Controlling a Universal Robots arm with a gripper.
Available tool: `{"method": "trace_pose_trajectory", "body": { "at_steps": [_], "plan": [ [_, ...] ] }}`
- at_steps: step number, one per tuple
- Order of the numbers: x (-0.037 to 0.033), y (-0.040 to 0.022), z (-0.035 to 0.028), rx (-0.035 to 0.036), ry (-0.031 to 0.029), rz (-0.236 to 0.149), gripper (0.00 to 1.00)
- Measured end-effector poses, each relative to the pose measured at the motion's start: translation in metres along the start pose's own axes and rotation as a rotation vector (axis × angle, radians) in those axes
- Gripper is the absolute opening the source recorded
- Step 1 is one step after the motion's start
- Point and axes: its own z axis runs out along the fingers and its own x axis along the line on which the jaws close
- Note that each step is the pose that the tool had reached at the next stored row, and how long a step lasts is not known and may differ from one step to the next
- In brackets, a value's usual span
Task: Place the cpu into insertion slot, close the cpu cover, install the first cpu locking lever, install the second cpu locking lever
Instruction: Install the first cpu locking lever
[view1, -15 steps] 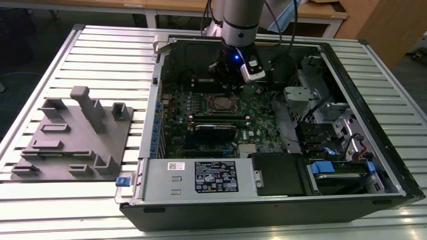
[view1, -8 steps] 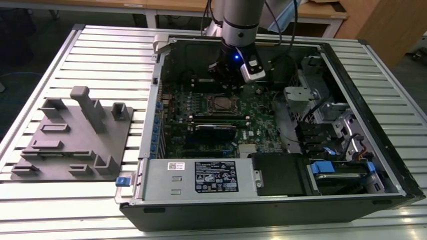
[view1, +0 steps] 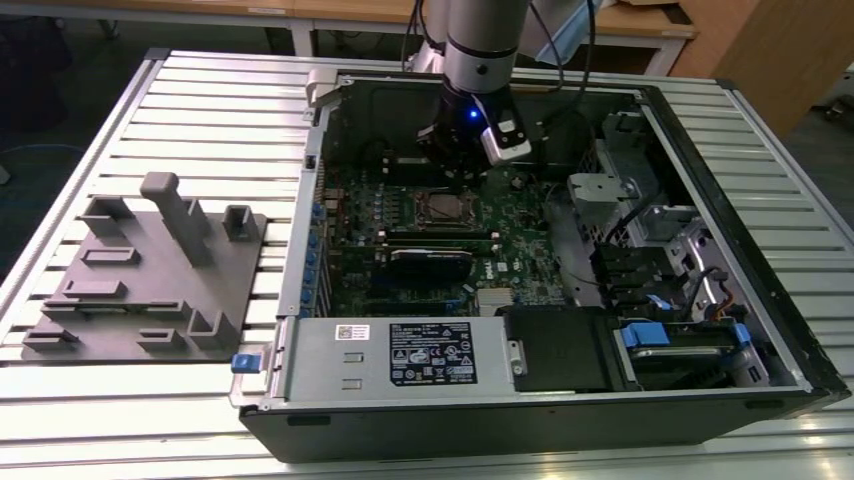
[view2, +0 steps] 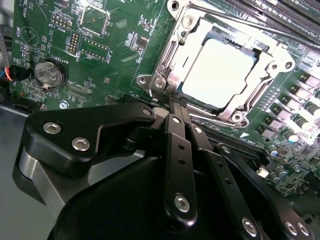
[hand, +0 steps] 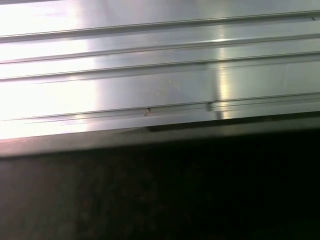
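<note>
Gripper, fingers pinched narrow, sits at the closed cpu cover's twelve o'clock in the exterior view; cpu seated beneath.

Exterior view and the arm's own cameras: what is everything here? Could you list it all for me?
slatted aluminium table: one, silver, under everything.
open desktop computer case: one, black, on the table, side panel off.
moulded fixture tray: one, grey, on the table, at the exterior view's left of the case.
green motherboard: one, on the case floor.
labelled power supply box: one, grey metal, along the case wall nearest the exterior camera.
square flat cpu: one, dull silver, lying in its socket.
thin metal cpu cover frame: one, silver, framing the cpu.
round coin battery: one, silver, on the motherboard.
robot arm: one, grey, reaching into the case.
claw: one, black, shut, at a socket corner.
</note>
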Motion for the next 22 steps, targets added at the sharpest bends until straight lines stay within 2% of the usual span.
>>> {"method": "trace_pose_trajectory", "body": {
  "at_steps": [5,9,13,22],
  "plan": [
    [-0.0003,0.0001,0.0002,0.0036,-0.0005,0.000,0.11],
    [-0.0002,0.0001,0.0002,0.0124,-0.0014,0.000,0.11],
    [-0.0002,0.0002,0.0005,0.0173,-0.0017,0.000,0.11],
    [-0.0002,0.0004,0.0019,0.0178,-0.0018,0.000,0.11]
  ]
}}
